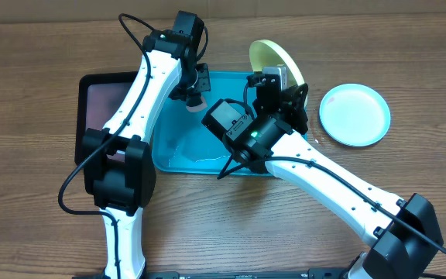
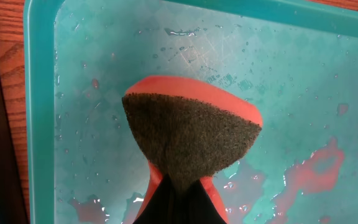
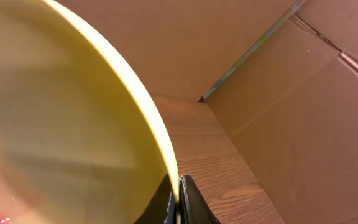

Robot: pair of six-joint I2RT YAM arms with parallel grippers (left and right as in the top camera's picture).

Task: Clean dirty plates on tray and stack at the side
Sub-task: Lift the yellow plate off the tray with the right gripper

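Right claw [image 3: 178, 200] pinches yellow-green plate [image 3: 73, 124] rim; left claw [image 2: 176, 194] clamps sponge [image 2: 191, 137].

Yellow-green plate [image 1: 269, 56] tilted on edge above wet, red-smeared turquoise tray [image 1: 178, 153], pale blue plate [image 1: 355, 115] flat to its right

The left arm [image 1: 142, 93] and right arm [image 1: 331, 186] had white links dotted with small dark holes, black joints and looping black cables [image 1: 70, 182]. Over the tray [image 1: 184, 155], the right wrist showed a green light [image 1: 254, 136].
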